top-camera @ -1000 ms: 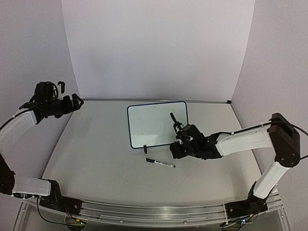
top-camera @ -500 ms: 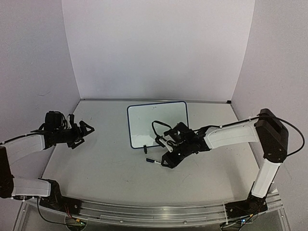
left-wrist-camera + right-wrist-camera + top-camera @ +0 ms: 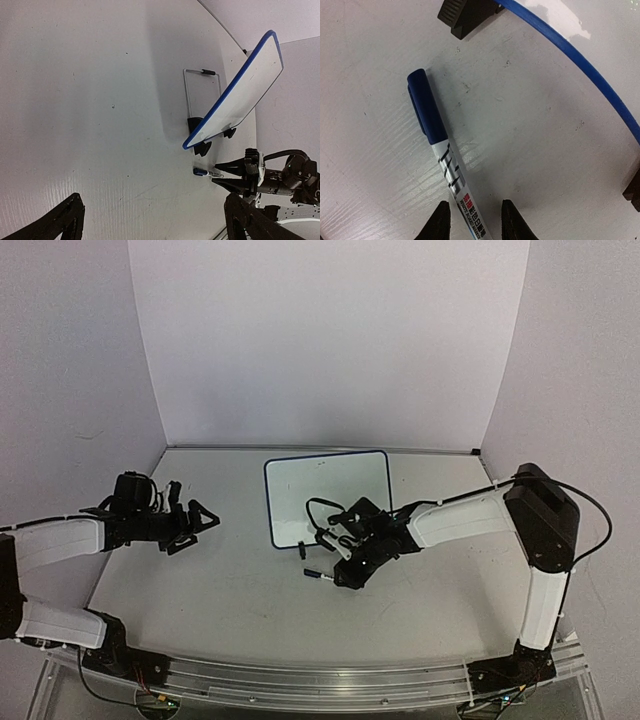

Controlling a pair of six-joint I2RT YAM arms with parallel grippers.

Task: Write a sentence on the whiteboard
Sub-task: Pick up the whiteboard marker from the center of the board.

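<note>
the right gripper (image 3: 476, 222) straddles a blue-capped marker (image 3: 442, 155) lying on the table (image 3: 200, 590) just in front of the whiteboard (image 3: 325, 495), jaws close either side of the barrel with slim gaps showing. the whiteboard stands tilted on its clip feet mid-table; the left gripper (image 3: 200, 528) hovers well apart, jaws spread wide

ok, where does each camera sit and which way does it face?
Top external: high behind the bases, looking down on the white table; both arms, left gripper, right gripper.
Left wrist: low, facing the blue-rimmed white whiteboard nearly edge-on; own black fingers at bottom.
Right wrist: straight down on the blue-capped white marker pen between its fingertips.
Shared: all see whiteboard and marker.
</note>
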